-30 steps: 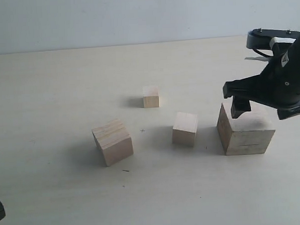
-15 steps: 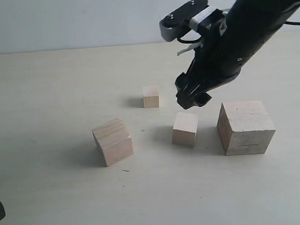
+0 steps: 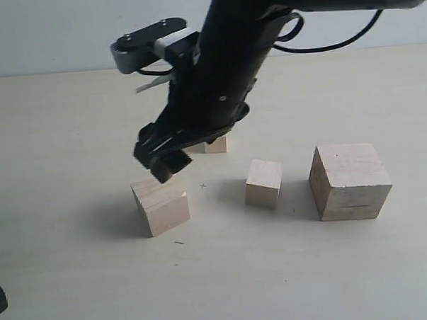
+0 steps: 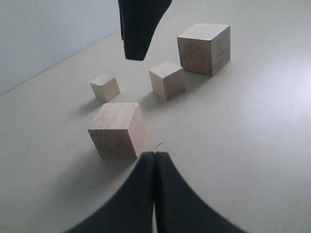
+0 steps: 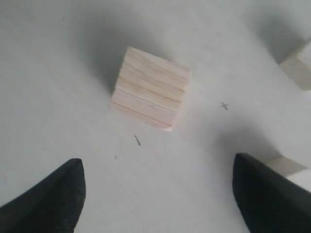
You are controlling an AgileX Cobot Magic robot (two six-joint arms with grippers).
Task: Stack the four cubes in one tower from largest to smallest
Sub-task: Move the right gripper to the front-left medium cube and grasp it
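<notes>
Four pale wooden cubes stand apart on the table, none on another. The largest cube (image 3: 349,181) (image 4: 204,48) is at the right. The third-size cube (image 3: 263,182) (image 4: 166,79) sits left of it. The second-largest cube (image 3: 160,203) (image 5: 150,87) is further left. The smallest cube (image 3: 215,145) (image 4: 105,87) lies behind, partly hidden by the right arm. My right gripper (image 3: 162,160) (image 5: 158,162) hangs open and empty just above the second-largest cube. My left gripper (image 4: 155,154) is shut, empty, low at the near left, short of that cube.
The right arm (image 3: 224,67) reaches across the middle of the table from the upper right. Its dark finger (image 4: 138,29) shows in the left wrist view. A small x mark (image 3: 202,185) and a dark scribble (image 3: 178,242) are on the pale tabletop (image 3: 289,270).
My right gripper has swept left from above the largest cube, past the third-size cube, to above the second-largest cube. It stays open. No cube has moved.
</notes>
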